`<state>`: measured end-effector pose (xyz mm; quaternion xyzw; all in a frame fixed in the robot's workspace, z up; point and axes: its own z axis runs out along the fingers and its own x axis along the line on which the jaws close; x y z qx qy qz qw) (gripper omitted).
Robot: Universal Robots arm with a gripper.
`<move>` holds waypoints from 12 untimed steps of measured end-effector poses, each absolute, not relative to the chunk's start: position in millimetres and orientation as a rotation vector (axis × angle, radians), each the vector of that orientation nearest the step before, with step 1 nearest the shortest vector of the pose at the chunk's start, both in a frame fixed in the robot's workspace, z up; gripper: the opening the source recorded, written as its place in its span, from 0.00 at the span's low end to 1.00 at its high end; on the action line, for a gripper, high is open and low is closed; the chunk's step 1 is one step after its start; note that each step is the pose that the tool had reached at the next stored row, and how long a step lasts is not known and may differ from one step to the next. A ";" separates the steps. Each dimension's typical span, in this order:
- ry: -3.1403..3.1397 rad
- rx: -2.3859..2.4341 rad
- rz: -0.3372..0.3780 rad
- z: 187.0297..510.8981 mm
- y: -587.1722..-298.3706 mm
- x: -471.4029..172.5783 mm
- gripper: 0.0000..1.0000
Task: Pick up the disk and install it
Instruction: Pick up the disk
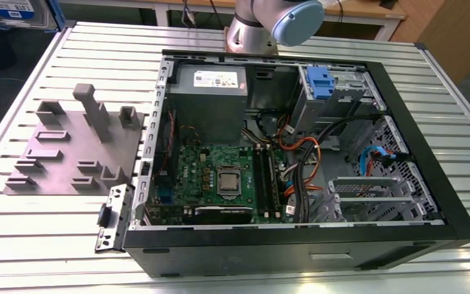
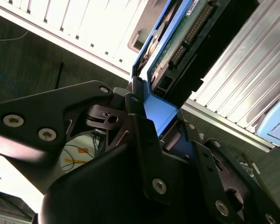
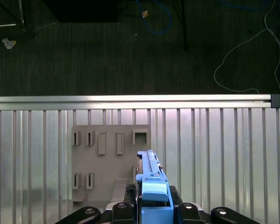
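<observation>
Second wrist view: the gripper (image 2: 158, 116) is clamped on the blue bracket of the disk (image 2: 177, 42), which juts out beyond the fingers.
First wrist view: the disk is held edge-on between the fingers, above the grey fixture (image 3: 107, 158) on the slatted table (image 3: 214, 154).
Exterior view: the disk shows in the upper corner on the exterior view's left, well apart from the open case (image 1: 300, 251).

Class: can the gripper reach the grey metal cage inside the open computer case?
Probably yes: the black computer case lies open, its grey metal cage uncovered, though the gripper holds the blue-bracketed disk.
</observation>
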<state>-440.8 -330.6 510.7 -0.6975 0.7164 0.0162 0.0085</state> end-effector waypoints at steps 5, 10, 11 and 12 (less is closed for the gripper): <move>2.239 -2.179 0.051 510.7 -330.6 -440.8 0.37; 2.239 -2.179 0.051 510.7 -334.7 -440.8 0.37; 2.239 -2.180 0.051 510.7 -336.7 -440.7 0.37; 2.239 -2.180 0.050 510.7 -338.5 -440.6 0.37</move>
